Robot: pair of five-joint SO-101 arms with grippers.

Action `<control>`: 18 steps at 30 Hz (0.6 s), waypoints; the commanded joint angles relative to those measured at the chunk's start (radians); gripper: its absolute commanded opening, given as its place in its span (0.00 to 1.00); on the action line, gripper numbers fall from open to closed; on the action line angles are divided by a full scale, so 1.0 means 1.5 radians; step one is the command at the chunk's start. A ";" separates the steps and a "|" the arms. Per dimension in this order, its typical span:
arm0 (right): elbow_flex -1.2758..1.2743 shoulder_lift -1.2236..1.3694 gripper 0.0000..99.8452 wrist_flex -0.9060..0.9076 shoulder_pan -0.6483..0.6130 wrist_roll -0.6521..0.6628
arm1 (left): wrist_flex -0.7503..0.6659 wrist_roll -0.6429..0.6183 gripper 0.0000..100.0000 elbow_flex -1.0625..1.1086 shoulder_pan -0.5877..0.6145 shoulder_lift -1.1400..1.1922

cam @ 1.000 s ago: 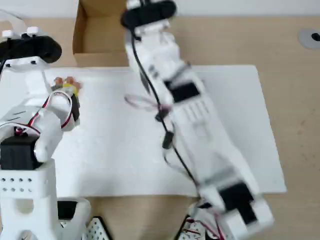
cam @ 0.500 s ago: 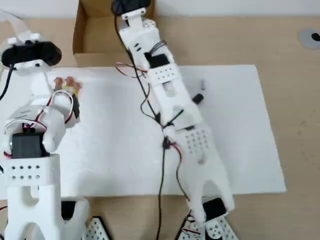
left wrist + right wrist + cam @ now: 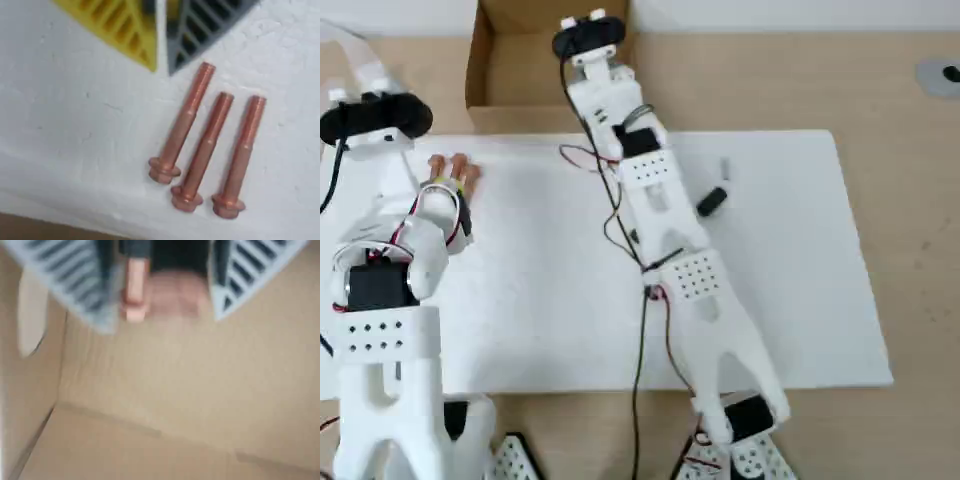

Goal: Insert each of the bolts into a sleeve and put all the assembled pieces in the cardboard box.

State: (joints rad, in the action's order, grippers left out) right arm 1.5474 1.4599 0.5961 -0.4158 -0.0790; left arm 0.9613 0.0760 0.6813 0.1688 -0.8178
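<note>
Bolts [image 3: 205, 145], three copper-coloured ones, lie side by side and close together near the edge of a white foam board [image 3: 570, 300], heads pointing the same way; the left claw [image 3: 162, 67] hangs just beside their threaded ends, its yellow and grey jaws all but closed on nothing. A fourth bolt, apparently with a dark sleeve on it, forms an assembled piece [image 3: 134, 287] inside the right claw [image 3: 165, 315], which hangs over the open cardboard box [image 3: 480, 80] at the far side of the counter [image 3: 900, 100]; this claw looks released, its jaws spread wider than the piece, which rests against one jaw. One black sleeve [image 3: 712, 200] lies loose on the board, well apart from the bolts. The step in hand appears to be dropping a finished piece into the box; next, the right arm would need to come back to the loose sleeve, while the left claw must open and close on one bolt without nudging its neighbours.
</note>
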 commanded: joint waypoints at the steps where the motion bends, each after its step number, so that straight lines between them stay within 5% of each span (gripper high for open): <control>1: 0.054 -0.016 0.24 0.034 0.001 0.007 | -0.014 0.006 0.08 0.004 0.009 -0.002; 10: 0.080 -0.054 0.24 0.166 -0.002 0.004 | -0.042 0.010 0.13 -0.001 0.080 0.005; 18: 0.080 -0.219 0.24 0.349 0.003 0.003 | -0.009 0.171 0.13 -0.160 0.113 0.246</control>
State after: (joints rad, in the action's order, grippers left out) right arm 1.6118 1.3096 1.0426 -0.4158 -0.0775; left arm 0.9291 0.2708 0.5938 0.3222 -0.5969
